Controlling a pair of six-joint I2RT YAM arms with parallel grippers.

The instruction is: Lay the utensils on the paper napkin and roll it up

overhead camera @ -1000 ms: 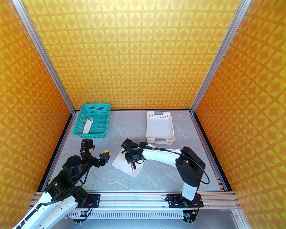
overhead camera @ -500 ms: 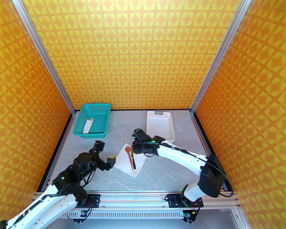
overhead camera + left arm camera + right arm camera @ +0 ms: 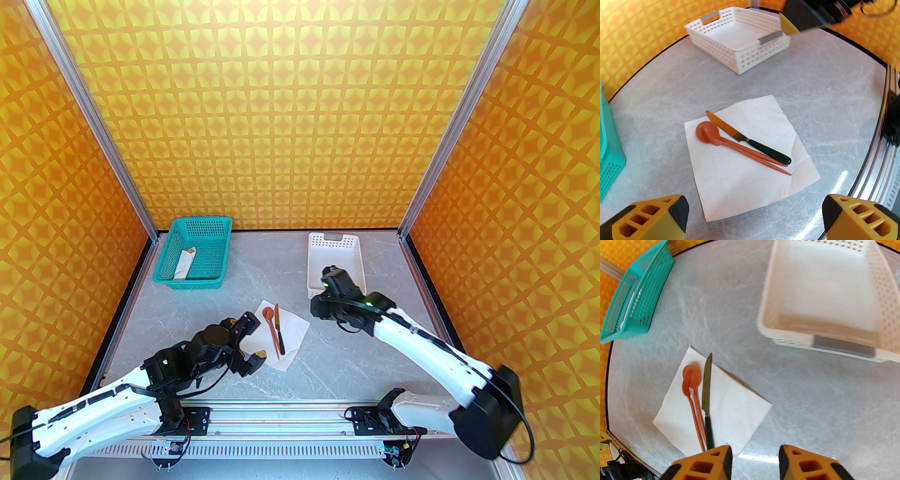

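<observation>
The paper napkin (image 3: 294, 328) lies flat at mid-table with the utensils across its middle. The reddish-brown spoon (image 3: 267, 312) has its bowl at the far end, and a second orange handle lies against the spoon's handle. Right of them is the knife (image 3: 280, 330), with an orange blade and a dark handle. My left gripper (image 3: 253, 341) is open at the napkin's near-left edge. In the left wrist view its fingertips (image 3: 678, 209) frame the napkin (image 3: 745, 185), spoon (image 3: 706, 134) and knife (image 3: 768, 151). My right gripper (image 3: 323, 310) hangs open and empty right of the napkin (image 3: 733, 408).
A teal basket (image 3: 194, 255) at the back left holds a white paper tube (image 3: 184, 265). A white perforated basket (image 3: 313, 262) stands at the back right, just behind my right wrist. The aluminium rail runs along the table's near edge.
My right arm has pulled back from the napkin toward the white basket, leaving the utensils on the paper, its jaws widening. My left arm has swung in to the napkin's near-left edge.
</observation>
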